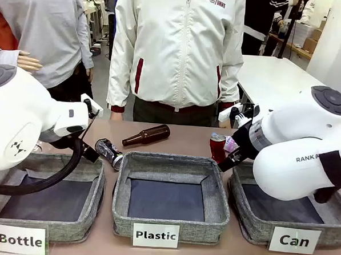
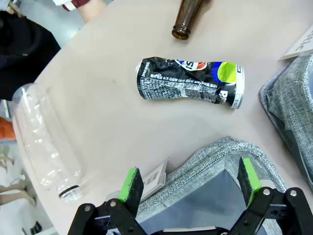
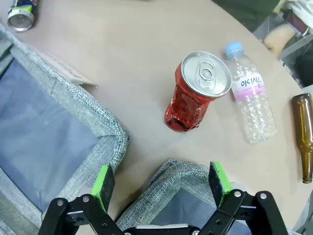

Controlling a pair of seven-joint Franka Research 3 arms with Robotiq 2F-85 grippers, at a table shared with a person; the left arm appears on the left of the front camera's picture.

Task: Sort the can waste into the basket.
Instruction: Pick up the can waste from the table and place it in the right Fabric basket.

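Base of red can (image 1: 217,146) behind rim of Plastic basket (image 1: 169,159); brown bottle (image 2: 189,16) cropped at top edge.

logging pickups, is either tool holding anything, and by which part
Nothing is held. Both are open and empty: the left tool hangs short of the dark can, the right tool short of the red can.

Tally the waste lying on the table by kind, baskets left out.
Cans: 2, the dark can and the red can
Clear plastic bottles: 2, one unlabelled, one blue-capped
Brown glass bottles: 2, one by the dark can, one beside the blue-capped bottle
Total: 6
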